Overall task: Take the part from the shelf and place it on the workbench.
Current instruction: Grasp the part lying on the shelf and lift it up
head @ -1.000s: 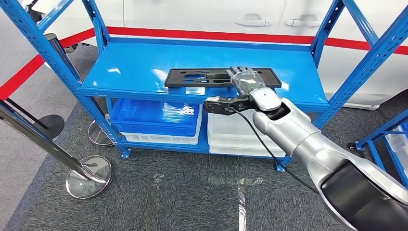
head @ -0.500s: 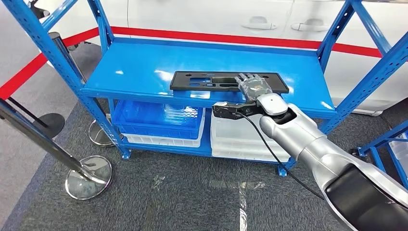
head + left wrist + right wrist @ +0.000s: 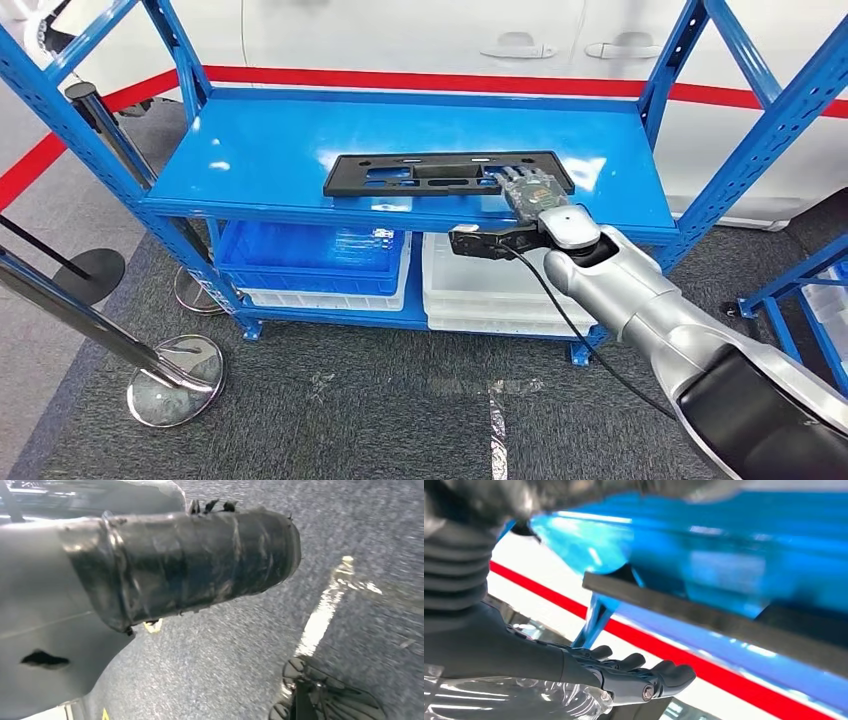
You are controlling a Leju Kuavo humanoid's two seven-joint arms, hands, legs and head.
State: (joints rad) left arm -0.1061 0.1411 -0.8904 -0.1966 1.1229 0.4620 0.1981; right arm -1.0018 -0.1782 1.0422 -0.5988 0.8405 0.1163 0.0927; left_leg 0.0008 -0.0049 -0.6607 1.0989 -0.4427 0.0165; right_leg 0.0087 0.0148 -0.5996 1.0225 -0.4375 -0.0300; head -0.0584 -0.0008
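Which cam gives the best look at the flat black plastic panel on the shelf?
Head view: the whole flat black plastic panel lies on the blue shelf top, right hand over its end. Right wrist view catches just its blurred edge; left wrist view looks at floor.

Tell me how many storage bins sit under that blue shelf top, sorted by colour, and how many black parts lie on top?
Blue bins: 1
White or clear bins: 2
Black parts: 1, flat on the shelf, with the right hand reaching over its right end
Total: 4
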